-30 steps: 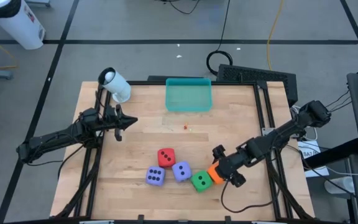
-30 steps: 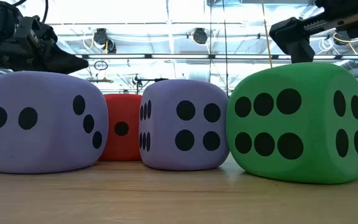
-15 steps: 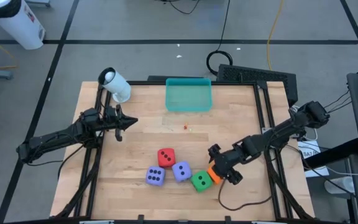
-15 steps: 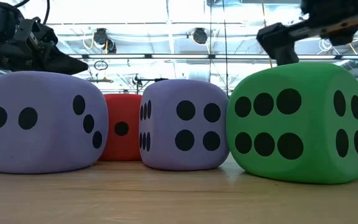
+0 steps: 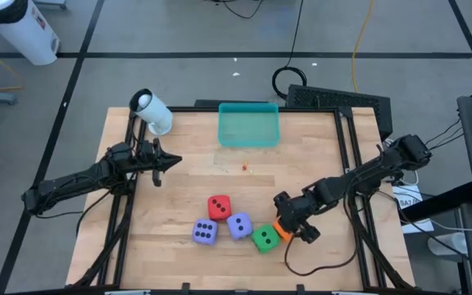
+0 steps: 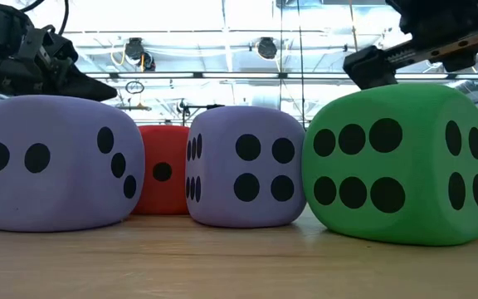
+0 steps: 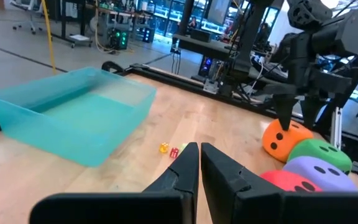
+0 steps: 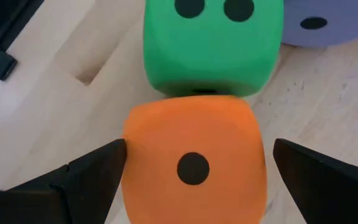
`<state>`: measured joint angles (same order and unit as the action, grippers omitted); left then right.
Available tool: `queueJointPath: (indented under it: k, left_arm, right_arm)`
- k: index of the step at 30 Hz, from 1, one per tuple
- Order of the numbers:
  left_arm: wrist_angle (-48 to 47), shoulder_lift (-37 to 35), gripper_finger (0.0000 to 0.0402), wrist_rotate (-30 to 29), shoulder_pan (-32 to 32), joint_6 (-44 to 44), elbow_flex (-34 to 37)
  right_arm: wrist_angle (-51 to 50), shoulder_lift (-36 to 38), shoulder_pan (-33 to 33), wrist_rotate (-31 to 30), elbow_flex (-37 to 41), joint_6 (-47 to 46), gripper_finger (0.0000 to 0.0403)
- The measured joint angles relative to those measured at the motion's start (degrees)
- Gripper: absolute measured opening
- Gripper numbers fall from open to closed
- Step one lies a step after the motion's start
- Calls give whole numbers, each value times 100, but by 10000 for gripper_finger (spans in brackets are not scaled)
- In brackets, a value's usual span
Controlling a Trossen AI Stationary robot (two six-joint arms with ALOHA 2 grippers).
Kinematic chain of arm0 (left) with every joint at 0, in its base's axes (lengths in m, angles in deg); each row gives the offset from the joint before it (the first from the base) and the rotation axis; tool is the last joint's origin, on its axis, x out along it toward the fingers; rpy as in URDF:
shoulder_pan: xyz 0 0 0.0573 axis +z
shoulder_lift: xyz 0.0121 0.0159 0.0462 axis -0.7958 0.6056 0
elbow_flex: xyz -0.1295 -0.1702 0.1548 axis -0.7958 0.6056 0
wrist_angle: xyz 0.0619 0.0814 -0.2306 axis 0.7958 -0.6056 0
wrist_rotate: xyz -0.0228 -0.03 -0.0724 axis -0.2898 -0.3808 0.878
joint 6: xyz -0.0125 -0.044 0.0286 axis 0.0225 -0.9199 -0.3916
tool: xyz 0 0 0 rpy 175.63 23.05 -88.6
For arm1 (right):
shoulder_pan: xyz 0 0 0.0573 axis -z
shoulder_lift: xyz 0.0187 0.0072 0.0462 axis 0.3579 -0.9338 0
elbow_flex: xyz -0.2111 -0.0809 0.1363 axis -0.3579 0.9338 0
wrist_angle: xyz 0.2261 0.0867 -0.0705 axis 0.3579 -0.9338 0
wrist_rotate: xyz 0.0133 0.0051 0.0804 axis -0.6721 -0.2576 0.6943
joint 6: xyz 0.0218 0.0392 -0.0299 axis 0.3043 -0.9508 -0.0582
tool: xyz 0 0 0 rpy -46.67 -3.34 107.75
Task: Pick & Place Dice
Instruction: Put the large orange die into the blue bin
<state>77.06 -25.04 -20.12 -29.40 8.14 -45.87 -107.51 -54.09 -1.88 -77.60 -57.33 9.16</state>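
Right end effector [image 8: 191,171] sits directly over the orange die [image 8: 194,158], fingers [image 8: 89,174] spread wide on either side of it, clear of both flanks, nothing gripped. One pip faces up at the wrist camera. From above, that right end effector [image 5: 295,220] covers most of the orange die [image 5: 282,230] near the desk's front right.

Pressed against the orange die, the green die [image 5: 263,238] sits with its six-pip face filling the low view [image 6: 401,162]. Next along the row, a purple-blue die [image 5: 238,225] touches the green one, and the second purple-blue die [image 5: 205,232] lies just beyond it to the left. The red die [image 5: 219,206] stands just behind that pair, peeking between them at desk level [image 6: 163,178].

Farther back, the left end effector [image 5: 170,161] hovers over the desk's [image 5: 179,197] left side, fingers pinched together, empty, well apart from the dice. At the far edge sits the teal tray [image 5: 248,125].
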Motion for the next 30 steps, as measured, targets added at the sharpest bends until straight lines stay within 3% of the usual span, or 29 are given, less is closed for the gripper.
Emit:
queueJointPath:
  k: [12,21,30]
  left_arm:
    - [-57,1,26,0,0,-155,0]
    - [-72,1,26,3,0,-160,0]
    - [-280,2,26,3,-2,-162,0]
  right_arm:
    - [13,-2,430,-472,2,-1302,396]
    - [375,323,441,-485,9,-957,399]
    - [125,412,456,-318,9,-1066,400]
